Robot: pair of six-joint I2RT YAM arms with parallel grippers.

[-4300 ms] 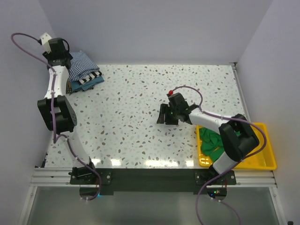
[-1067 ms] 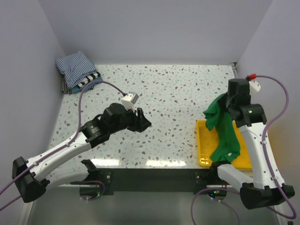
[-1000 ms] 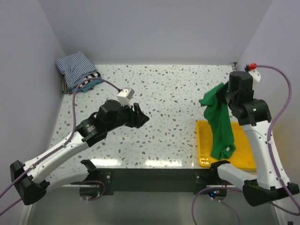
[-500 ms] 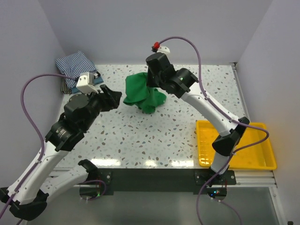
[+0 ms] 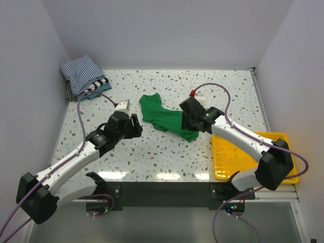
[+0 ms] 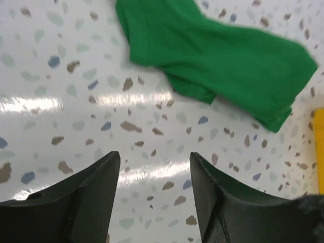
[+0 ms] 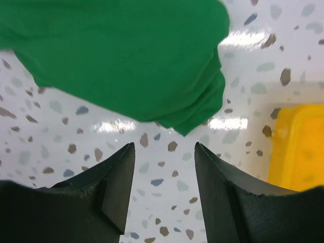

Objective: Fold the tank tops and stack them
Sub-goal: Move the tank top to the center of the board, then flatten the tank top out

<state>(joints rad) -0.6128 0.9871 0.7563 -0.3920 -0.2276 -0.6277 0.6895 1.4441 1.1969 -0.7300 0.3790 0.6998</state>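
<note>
I have a folded stack (image 5: 81,76) at upper left, while the green tank top (image 5: 167,120) lies crumpled mid-frame on the tabletop (image 5: 152,152), yet to be folded and stacked, between my left end effector (image 6: 154,162) and right end effector (image 7: 164,149), both spread, empty.

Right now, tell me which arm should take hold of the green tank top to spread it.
Probably right: the right gripper, open, sits at the green tank top's bunched end; the left gripper, also open, stands farther off.

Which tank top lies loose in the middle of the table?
The plain green tank top. It lies spread and crumpled mid-table, while the blue-and-white striped tank top sits folded in the far left corner.
</note>
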